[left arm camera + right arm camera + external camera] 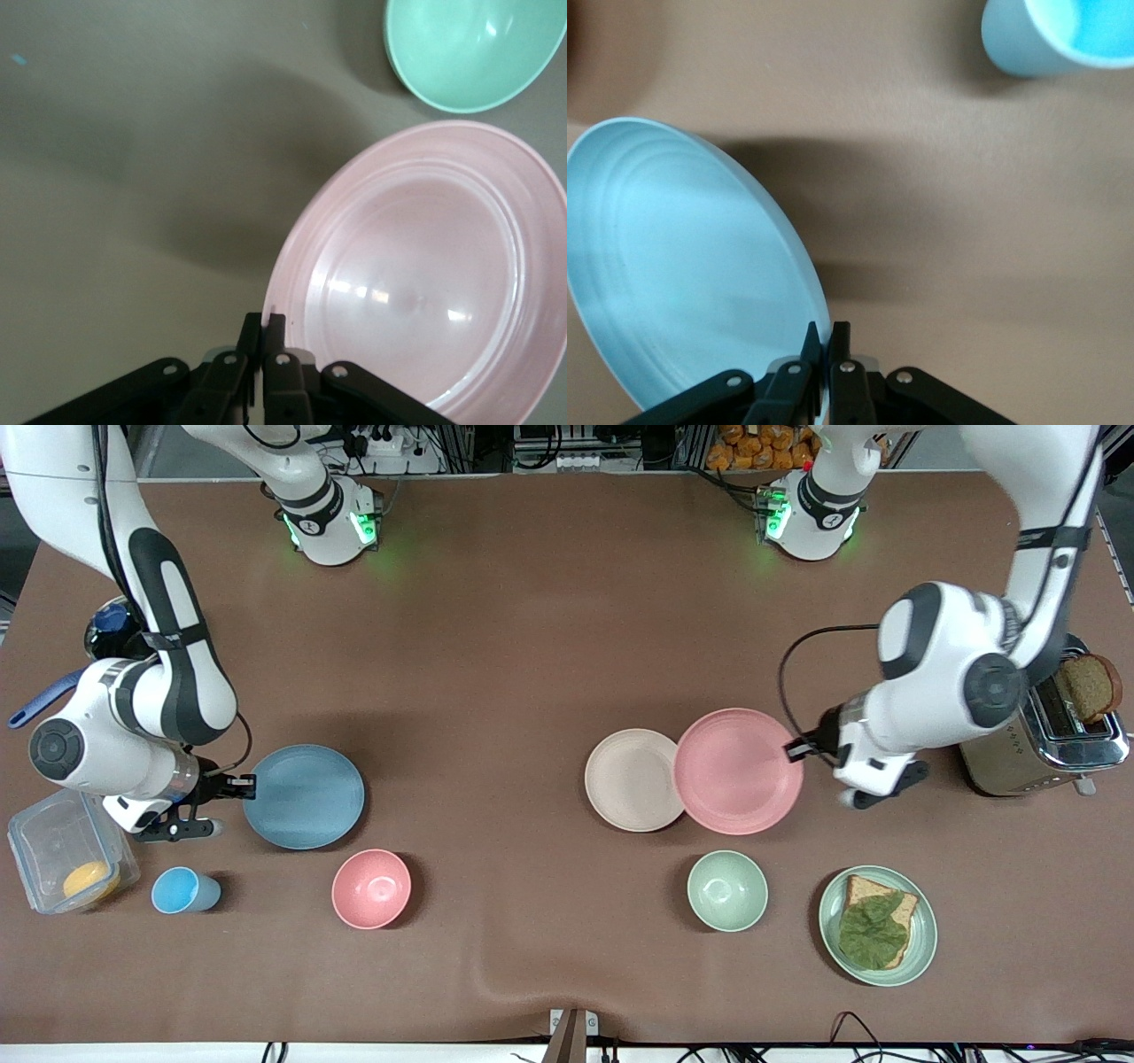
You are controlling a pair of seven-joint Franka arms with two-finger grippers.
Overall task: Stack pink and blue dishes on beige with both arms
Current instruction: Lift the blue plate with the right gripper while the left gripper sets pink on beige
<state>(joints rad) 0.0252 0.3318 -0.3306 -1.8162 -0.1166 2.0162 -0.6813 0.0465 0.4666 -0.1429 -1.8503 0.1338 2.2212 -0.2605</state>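
Observation:
My left gripper is shut on the rim of the pink plate; in the left wrist view the plate hangs tilted with its rim pinched in that gripper. The pink plate's edge overlaps the beige plate, which lies flat on the table. My right gripper is shut on the rim of the blue plate toward the right arm's end of the table. The right wrist view shows the blue plate tilted above its shadow, its rim held by the gripper.
Nearer the front camera sit a pink bowl, a small blue cup, a green bowl and a green plate with bread and a leaf. A clear container and a toaster stand at the table's two ends.

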